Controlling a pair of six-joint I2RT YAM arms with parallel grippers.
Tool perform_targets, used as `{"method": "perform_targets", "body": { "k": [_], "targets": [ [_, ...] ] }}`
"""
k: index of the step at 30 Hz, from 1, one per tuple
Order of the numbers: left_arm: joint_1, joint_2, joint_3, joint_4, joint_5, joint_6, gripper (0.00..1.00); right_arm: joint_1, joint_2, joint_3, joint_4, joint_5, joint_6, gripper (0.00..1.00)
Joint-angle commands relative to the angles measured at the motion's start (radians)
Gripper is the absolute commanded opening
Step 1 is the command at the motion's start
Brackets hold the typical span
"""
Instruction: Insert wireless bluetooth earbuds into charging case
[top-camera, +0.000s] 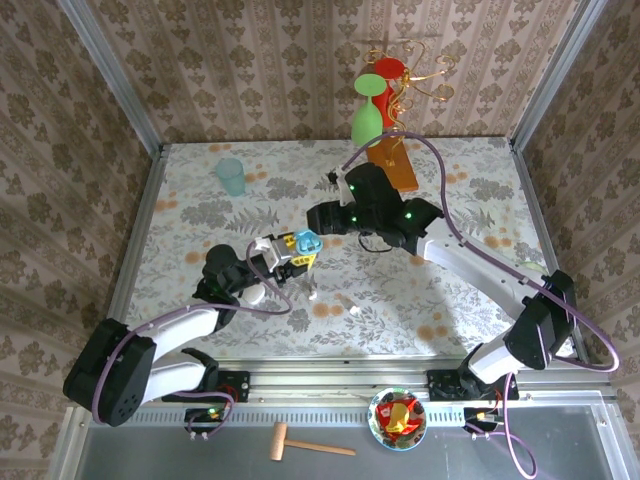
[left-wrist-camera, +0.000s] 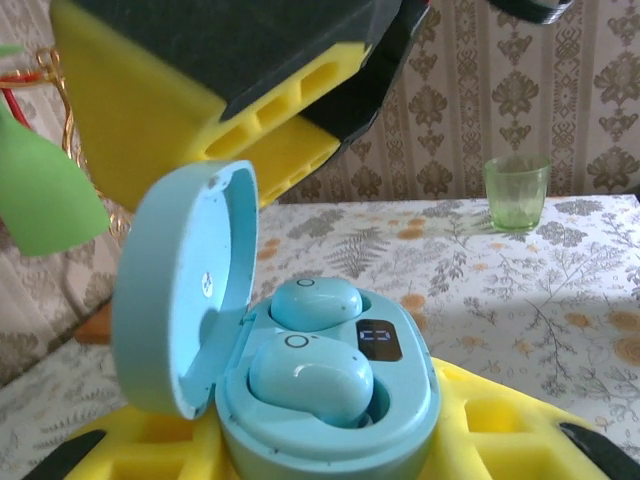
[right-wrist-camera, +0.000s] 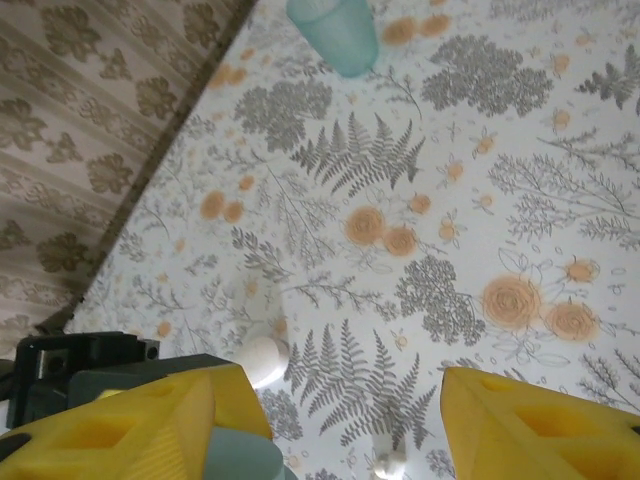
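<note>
Sitting in the open charging case (left-wrist-camera: 330, 410), two pale blue earbuds (left-wrist-camera: 312, 378) fill its wells beside the lit display, the nearer one perhaps a little proud. The left gripper (top-camera: 288, 252) has its yellow fingers closed on the case's base and holds it lifted over the middle of the table (top-camera: 180, 240), lid tipped up. The right gripper (right-wrist-camera: 330, 430) hovers just above, its fingers spread wide with nothing between them. Two small white pieces (right-wrist-camera: 265, 360), likely further buds, lie on the table below, toward its near edge.

Such buds are probably light, hard and glossy, so they could slip or flick away under a hard pinch. The rounded flanks look the safest hold, with a gentle press from above to seat them.

The floral table cover is flat but busy and could hide white pieces. A green cup (left-wrist-camera: 517, 190) stands toward the far left corner, and patterned wallpaper (top-camera: 250, 70) closes the room in.
</note>
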Motion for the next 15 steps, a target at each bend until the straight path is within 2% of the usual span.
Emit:
{"method": "perform_targets", "body": {
  "k": [1, 6, 9, 12, 15],
  "targets": [
    [-0.007, -0.015, 0.039, 0.001, -0.03, -0.017, 0.21, 0.005, -0.016, -0.004, -0.036, -0.03, -0.023, 0.62],
    [-0.007, -0.002, 0.045, 0.016, -0.072, -0.034, 0.21, -0.016, -0.102, -0.112, 0.062, -0.096, 0.026, 0.63],
    [-0.007, 0.014, 0.046, 0.053, -0.068, -0.056, 0.21, -0.063, -0.165, -0.219, 0.234, -0.233, 0.143, 0.64],
    [-0.006, 0.032, 0.052, 0.117, -0.057, -0.104, 0.21, -0.105, -0.192, -0.348, 0.457, -0.435, 0.306, 0.67],
    [-0.008, 0.057, 0.052, 0.201, -0.045, -0.155, 0.21, -0.119, -0.194, -0.452, 0.683, -0.553, 0.487, 0.68]
  ]
}}
